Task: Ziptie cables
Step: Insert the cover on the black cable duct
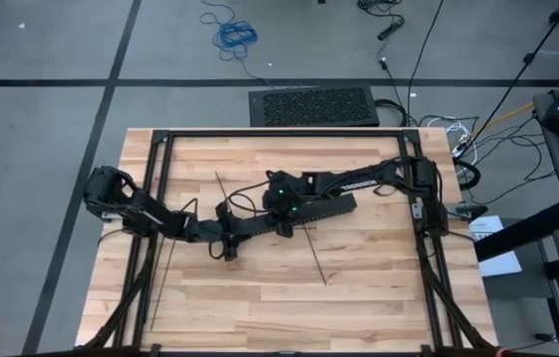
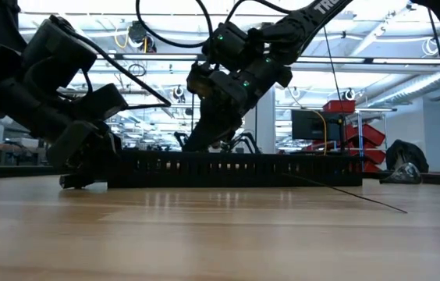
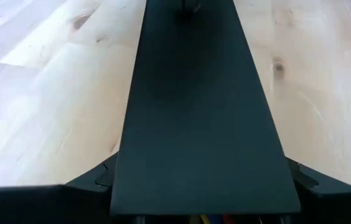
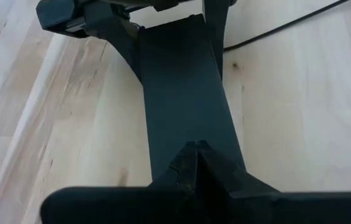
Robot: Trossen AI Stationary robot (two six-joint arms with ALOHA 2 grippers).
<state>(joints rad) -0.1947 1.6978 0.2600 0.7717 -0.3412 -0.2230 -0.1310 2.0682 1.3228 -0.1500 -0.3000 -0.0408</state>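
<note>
left pincer (image 1: 232, 241) was clamped round the left end of the black slotted channel (image 1: 304, 214) on the bench (image 1: 260, 297) | cables (image 3: 210, 219) barely peeked out under its lid | right pincer (image 1: 284, 224) clenched, tips on the lid mid-channel | one ziptie (image 1: 316, 260) lay loose further right

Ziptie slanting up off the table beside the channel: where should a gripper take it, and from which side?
Grip the ziptie near its free end, away from the channel, coming straight down with the fingers across it. That end is very thin and low over the table, offering no edge from the side, and its other end slants up to the channel.
</note>
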